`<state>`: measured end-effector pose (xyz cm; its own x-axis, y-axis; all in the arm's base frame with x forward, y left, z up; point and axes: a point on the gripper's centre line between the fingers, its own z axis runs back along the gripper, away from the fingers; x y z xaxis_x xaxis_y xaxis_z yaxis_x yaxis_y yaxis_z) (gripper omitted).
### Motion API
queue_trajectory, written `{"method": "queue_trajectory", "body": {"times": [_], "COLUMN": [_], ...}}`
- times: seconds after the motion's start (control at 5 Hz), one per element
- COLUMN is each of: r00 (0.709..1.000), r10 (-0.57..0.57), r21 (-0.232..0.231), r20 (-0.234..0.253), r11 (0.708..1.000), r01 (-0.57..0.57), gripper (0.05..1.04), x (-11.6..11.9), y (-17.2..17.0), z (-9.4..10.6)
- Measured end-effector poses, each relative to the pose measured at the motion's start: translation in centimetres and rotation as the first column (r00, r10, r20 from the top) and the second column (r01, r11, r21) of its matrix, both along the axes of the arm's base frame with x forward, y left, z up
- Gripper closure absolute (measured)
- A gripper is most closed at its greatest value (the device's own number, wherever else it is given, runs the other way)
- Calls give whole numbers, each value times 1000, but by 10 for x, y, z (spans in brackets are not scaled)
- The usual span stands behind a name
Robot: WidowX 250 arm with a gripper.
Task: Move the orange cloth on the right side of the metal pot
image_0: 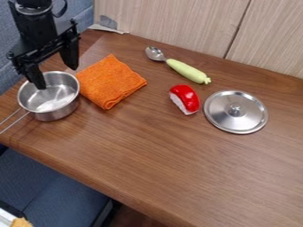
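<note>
Eyeing up the orange cloth (110,81), folded into a pad on the desk (177,168), just beside the metal pot (58,111) and already to the right in this view. Probably just a short shift to make! Over to the gripper (57,78): spread wide, empty, straddling the far rim area, with one tip over the pot's opening and the other near the cloth. Careful here: first up and clear of the rim, then across to the middle of the cloth, straight down, and a firm pinch through all the folds. Up without dragging, down flat beside the pot, then a clean release. Too low a sweep, and a knocked pot to deal with. Best well away from the spoon (183,69) and lid (225,119), too. Hard to make out: any contact between cloth and pot, or between tip and cloth. Cut off at the left: the end of the handle (14,123).
</note>
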<state>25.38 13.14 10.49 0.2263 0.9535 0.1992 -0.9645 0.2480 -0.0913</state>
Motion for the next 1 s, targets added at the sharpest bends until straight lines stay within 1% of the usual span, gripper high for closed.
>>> {"method": "queue_trajectory", "body": {"times": [0.2, 0.4, 0.6, 0.8, 1.0], "r00": [1000, 995, 993, 993, 993], "r10": [-3, -76, -96, -91, -82], "r21": [-12, -36, -33, -20, 5], "r20": [-27, -59, -70, -73, -89], "r11": [1000, 997, 995, 996, 997], "r01": [3, 74, 94, 90, 83], "gripper": [84, 84, 84, 84, 84], "x": [-1, 8, 29, 51, 74], "y": [-1, -23, -31, -37, -33], "z": [-7, -16, -15, -18, -32]}}
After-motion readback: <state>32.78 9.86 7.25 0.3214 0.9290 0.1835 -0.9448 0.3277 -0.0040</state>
